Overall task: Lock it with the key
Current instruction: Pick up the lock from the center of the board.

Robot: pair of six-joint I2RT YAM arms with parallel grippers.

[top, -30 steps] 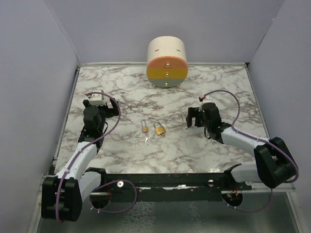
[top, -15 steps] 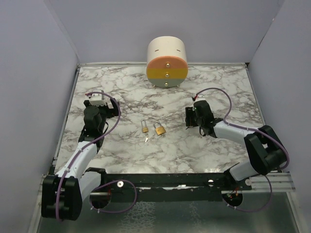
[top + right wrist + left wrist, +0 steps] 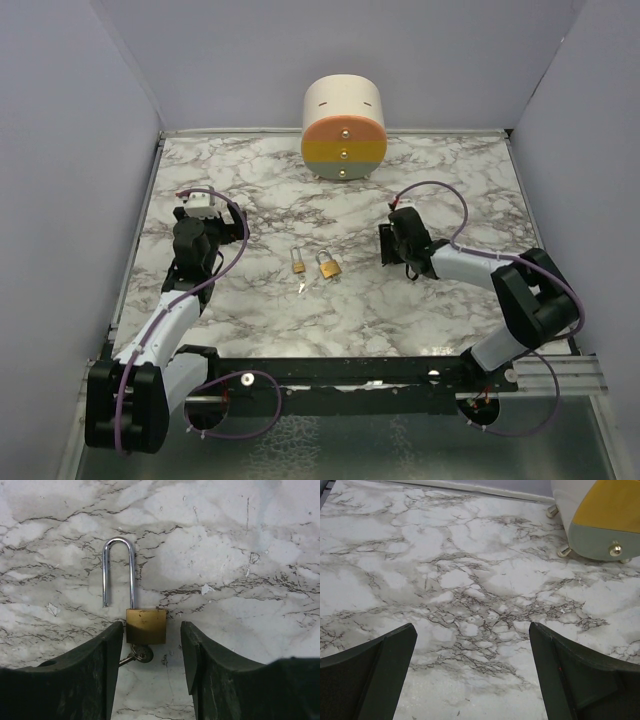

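You're on the approach. Your left end effector (image 3: pixel 472 627) hangs released, jaws wide, over the bare marble table (image 3: pixel 470 570). The right end effector (image 3: pixel 385 243) is half-open and grasping nothing. Its wrist view frames the brass padlock (image 3: pixel 146 626) mid-table, with the shackle sprung open and the key (image 3: pixel 140 653) at its base. Next, I'd judge, you must pin the body squarely so the shackle can be pressed home. At the far edge sits a round drawer cabinet (image 3: pixel 343 125), and lavender walls (image 3: pixel 60 150) enclose everything.

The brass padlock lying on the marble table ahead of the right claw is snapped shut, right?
No. The brass padlock lies on the marble table ahead of the right gripper, but its shackle is open, one leg free of the body. The right wrist view shows it.
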